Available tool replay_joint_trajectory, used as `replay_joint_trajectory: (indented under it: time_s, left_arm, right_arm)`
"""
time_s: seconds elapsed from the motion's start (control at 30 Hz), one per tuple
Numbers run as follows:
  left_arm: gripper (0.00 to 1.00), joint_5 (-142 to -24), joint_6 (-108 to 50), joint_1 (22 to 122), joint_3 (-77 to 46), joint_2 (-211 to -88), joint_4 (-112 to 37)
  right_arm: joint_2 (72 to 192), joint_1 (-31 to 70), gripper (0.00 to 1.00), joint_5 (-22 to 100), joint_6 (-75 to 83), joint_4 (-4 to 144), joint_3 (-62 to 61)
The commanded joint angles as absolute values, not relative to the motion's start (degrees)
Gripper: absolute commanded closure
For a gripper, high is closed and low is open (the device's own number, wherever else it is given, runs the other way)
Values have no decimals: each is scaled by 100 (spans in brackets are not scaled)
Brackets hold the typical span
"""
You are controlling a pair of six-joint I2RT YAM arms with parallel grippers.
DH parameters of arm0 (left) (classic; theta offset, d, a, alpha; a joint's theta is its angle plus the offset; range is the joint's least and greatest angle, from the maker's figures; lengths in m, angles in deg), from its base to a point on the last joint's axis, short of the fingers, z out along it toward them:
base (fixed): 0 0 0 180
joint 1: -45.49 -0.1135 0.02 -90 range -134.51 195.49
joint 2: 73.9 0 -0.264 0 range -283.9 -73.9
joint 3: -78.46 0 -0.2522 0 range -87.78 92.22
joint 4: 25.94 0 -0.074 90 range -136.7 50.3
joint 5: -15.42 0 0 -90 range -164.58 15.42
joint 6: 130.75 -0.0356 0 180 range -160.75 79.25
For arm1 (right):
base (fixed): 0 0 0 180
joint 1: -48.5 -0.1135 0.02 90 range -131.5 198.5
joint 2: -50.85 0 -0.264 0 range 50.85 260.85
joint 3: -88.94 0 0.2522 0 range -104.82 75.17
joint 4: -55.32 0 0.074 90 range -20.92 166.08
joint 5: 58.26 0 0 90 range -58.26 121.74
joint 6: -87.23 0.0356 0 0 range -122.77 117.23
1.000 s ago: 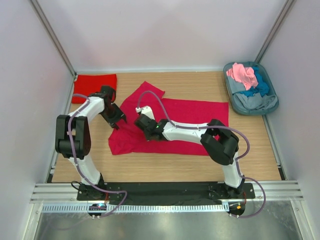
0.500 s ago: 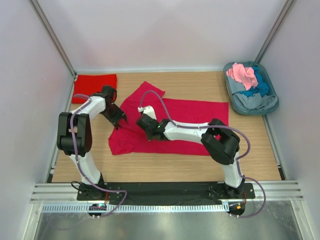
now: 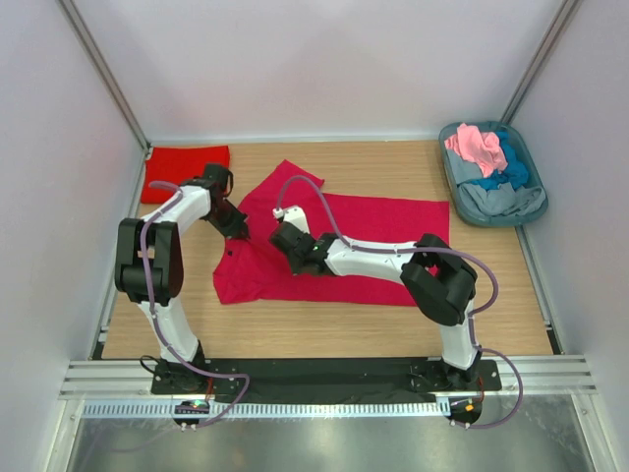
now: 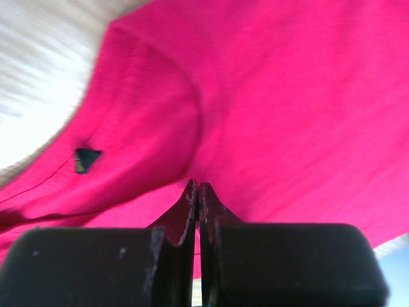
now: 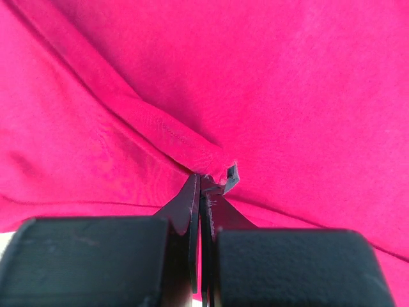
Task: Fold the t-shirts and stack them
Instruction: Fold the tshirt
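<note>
I see the crimson t-shirt point(image 3: 369, 246) spread across the middle of the wooden table point(image 3: 324, 324), rumpled on its left side with 1 sleeve pointing toward the back wall. The left gripper point(image 4: 197, 188) sits on the shirt's left part, its jaws pressed together on a pinch of cloth close to the collar, where a small dark label point(image 4: 85, 160) shows. The right gripper point(image 5: 200, 182) is just beside it toward the shirt's middle, jaws likewise closed tight on a raised ridge of the fabric. In the back left corner a scarlet t-shirt point(image 3: 187, 160) lies folded flat, well apart from the crimson one. At the back right stands the grey-blue oval tub point(image 3: 447, 167), holding 3 crumpled shirts: a pink t-shirt point(image 3: 477, 146) on top toward the back, a blue t-shirt point(image 3: 511, 169) beside it, and a grey t-shirt point(image 3: 501, 202) filling the near end.
</note>
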State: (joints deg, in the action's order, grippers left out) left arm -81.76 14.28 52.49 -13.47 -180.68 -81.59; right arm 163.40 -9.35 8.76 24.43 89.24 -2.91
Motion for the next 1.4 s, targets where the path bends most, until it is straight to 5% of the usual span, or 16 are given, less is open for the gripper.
replay_joint_trajectory:
  time_s: [0.0,1.37]
  left_arm:
    - [100,-8118,1366,5304,-974,-17928,-8127]
    - [96,-8363,-40,5990,767,-19035,-8012]
  right_arm:
    - [15869,-907,99,652,2570,8780,-305]
    - [15552,-538,98,98,3502,9043,258]
